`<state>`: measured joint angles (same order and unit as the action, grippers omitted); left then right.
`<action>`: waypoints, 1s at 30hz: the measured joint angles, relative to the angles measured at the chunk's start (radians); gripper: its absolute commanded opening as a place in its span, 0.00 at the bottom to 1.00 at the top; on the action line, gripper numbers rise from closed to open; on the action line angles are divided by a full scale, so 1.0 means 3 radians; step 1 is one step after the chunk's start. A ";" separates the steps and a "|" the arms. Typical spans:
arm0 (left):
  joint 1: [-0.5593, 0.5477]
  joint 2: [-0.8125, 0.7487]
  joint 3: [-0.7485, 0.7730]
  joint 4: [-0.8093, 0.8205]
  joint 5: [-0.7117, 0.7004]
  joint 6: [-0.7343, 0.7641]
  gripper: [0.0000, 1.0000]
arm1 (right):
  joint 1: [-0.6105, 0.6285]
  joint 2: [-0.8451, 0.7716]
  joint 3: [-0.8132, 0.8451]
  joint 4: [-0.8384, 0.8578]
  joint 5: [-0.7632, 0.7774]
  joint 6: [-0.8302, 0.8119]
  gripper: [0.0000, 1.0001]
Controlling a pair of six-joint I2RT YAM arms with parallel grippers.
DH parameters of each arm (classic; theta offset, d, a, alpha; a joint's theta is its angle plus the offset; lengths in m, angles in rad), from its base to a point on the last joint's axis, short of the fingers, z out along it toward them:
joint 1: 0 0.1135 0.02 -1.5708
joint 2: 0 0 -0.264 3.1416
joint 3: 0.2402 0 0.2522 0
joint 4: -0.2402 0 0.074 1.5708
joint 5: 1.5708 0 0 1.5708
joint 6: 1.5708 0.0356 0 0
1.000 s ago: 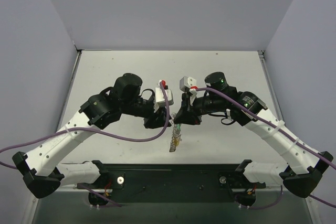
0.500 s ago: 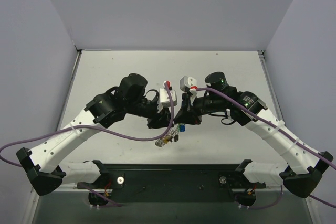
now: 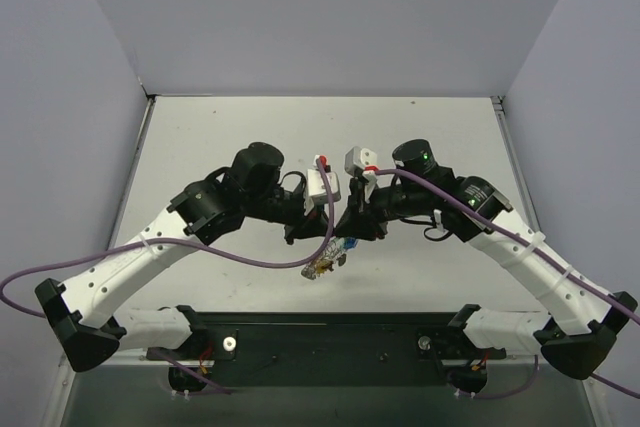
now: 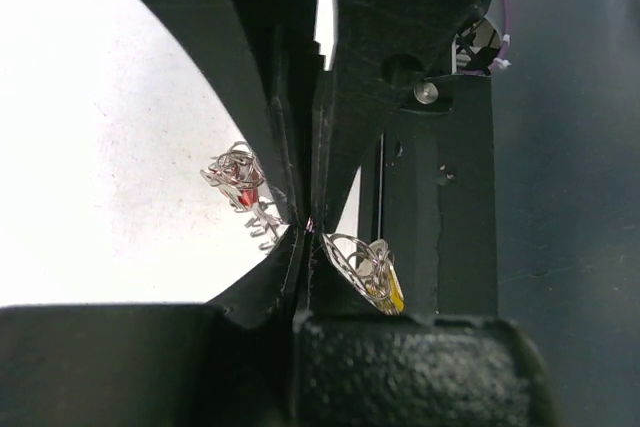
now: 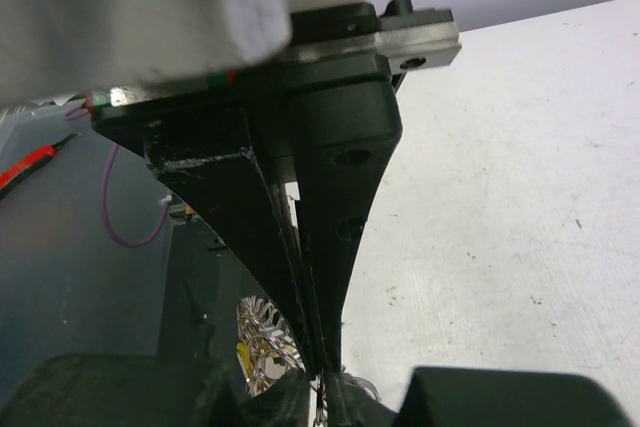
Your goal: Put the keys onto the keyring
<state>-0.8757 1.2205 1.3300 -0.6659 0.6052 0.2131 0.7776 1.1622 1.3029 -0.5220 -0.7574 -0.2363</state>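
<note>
The keyring (image 3: pixel 322 266), a silvery coil of wire with keys bunched on it, hangs above the table between my two grippers. My left gripper (image 3: pixel 303 237) is shut on its wire. In the left wrist view, a red key (image 4: pixel 245 197) shows left of the closed jaws (image 4: pixel 308 227). Ring loops with a yellow key (image 4: pixel 385 287) show to their right. My right gripper (image 3: pixel 345 235) is slightly open, and the coil (image 5: pixel 265 342) lies just left of its tips (image 5: pixel 322 375). A blue key (image 3: pixel 348 244) sits right by that gripper. Other keys are hidden in the bunch.
The black mounting rail (image 3: pixel 330 332) runs along the table's near edge, just below the hanging ring. A purple cable (image 3: pixel 250 265) loops under the left arm. Grey walls close the table at the back and sides.
My left arm has moved right and closed in on the ring. The ring, which hung straight down from the right gripper, now lies tilted leftwards between both grippers. The blue key has come into view.
</note>
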 measured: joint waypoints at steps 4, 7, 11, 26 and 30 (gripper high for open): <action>-0.0025 -0.0071 -0.0191 0.0186 -0.0052 -0.0041 0.00 | 0.0001 -0.0103 -0.0090 0.0212 0.0065 0.0045 0.59; -0.0041 -0.0193 -0.0393 0.0327 -0.0122 -0.0095 0.00 | 0.0000 -0.0286 -0.0220 0.0415 0.0136 0.0084 0.68; -0.0043 -0.0401 -0.0593 0.0528 -0.0207 -0.0177 0.00 | -0.0019 -0.0526 -0.0347 0.0582 0.0217 0.0123 0.71; -0.0043 -0.1078 -0.1699 0.2183 -0.0576 -0.0821 0.00 | -0.0090 -0.0760 -0.0603 0.0888 0.0387 0.0239 0.65; -0.0043 -0.1291 -0.2074 0.2738 -0.0627 -0.0974 0.00 | -0.0125 -0.0829 -0.0635 0.0961 0.0392 0.0267 0.65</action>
<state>-0.8886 0.8333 0.7078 0.1555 0.4171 -0.0792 0.7403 0.9134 1.1126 -0.2337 -0.6399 -0.1562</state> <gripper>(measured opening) 0.020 0.653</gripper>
